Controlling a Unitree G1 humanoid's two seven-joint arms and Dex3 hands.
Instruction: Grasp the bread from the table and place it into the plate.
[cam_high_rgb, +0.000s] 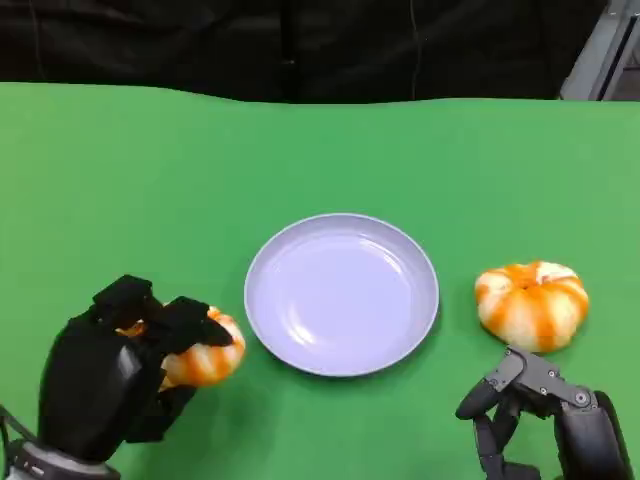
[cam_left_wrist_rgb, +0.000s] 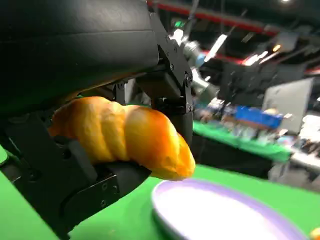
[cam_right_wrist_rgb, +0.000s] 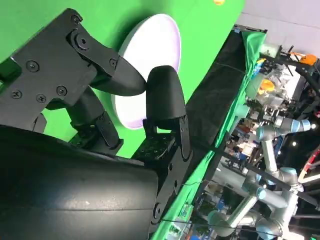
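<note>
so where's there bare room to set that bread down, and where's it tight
The plate is bare inside, the obvious spot. Green table lies open across the far side, between the plate and the dark back edge. Crowded: near left, where the left hand grips one bread; near right, where another bread sits just beyond the right hand.

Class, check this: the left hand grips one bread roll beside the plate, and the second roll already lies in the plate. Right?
Not quite. The second roll lies on the green table, right of the empty plate, as the head view shows. The left hand does grip a roll.
</note>
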